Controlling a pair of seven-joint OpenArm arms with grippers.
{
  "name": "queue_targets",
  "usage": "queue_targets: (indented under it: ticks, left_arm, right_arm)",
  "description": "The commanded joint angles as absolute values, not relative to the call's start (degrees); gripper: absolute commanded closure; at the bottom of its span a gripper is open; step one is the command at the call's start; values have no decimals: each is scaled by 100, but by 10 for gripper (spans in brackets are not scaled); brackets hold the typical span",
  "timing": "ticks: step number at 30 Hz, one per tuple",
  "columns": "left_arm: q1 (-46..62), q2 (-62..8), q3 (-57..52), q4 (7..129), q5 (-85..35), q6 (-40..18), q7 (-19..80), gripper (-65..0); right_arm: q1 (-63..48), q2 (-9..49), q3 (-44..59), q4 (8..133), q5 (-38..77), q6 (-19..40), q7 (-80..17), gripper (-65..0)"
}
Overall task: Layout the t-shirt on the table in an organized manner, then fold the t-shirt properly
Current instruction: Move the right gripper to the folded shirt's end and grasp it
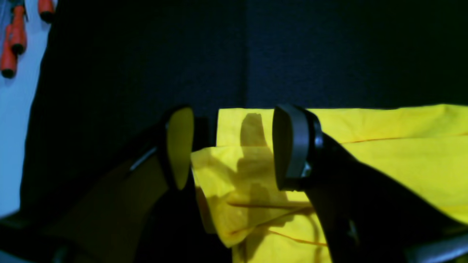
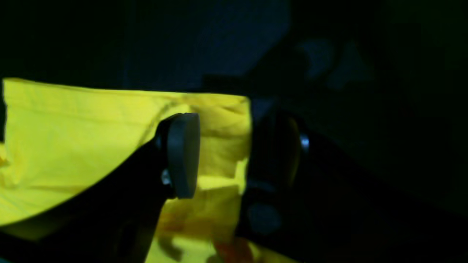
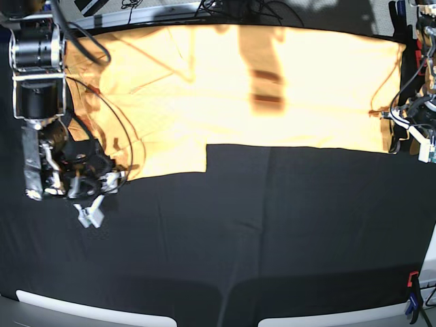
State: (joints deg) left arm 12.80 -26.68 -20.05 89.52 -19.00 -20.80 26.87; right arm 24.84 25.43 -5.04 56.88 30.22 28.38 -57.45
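The t-shirt (image 3: pixel 272 88) lies spread wide across the far half of the table (image 3: pixel 272 231), pale yellow-orange, with a stepped near edge. My left gripper (image 1: pixel 236 149) is open over one end of the shirt. Its fingers (image 1: pixel 292 146) straddle a folded corner of the cloth (image 1: pixel 234 182) without pinching it. In the base view this gripper (image 3: pixel 398 121) is at the shirt's right edge. My right gripper (image 2: pixel 228 157) is open too, its jaws on either side of the shirt's edge (image 2: pixel 223 120). It sits at the shirt's lower left corner in the base view (image 3: pixel 102 178).
Orange-handled tools (image 1: pixel 14 36) hang beyond the table's edge in the left wrist view. Cables (image 3: pixel 225 8) run along the far edge. A red and blue clamp (image 3: pixel 411 300) grips the near right corner. Black cloth covers the near half.
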Motion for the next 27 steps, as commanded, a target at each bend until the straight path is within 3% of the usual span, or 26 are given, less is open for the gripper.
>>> queue_targets:
  ticks: [1,8,14,21,24,27]
  left_arm:
    - [1219,-2777,-2058,9059,-1933,-2053,2523,-325]
    - [1219,-2779,-2058,9059,-1929,-2056,2523,-324]
    - [1221,-2779,-2058,9059,-1929,-2053,2497,-325]
    - [1221,-2779,-2058,9059,-1933,-2053,2434,-324]
    - [1221,-2777,-2060,9059,-1935,-2053,2434,-324]
    - [1221,-2777,-2058,9059,-1933,-2053,2436,-324]
  right_arm:
    - [2718,2576,-517,5684,2989,2847,-5664,-319]
    - [2714,2204,-532,5404,2552,2851,-5848,-316]
    - [2716,2174,-523,5404,2547,3183,-6460,-147]
    - [2716,2362,-521,5404,2526,3221,-6451,-134]
    - [2716,2364,-521,5463,2532,3336,-6407,-30]
    - [2716,2364,-521,5631,2591,3457,-6388,-17]
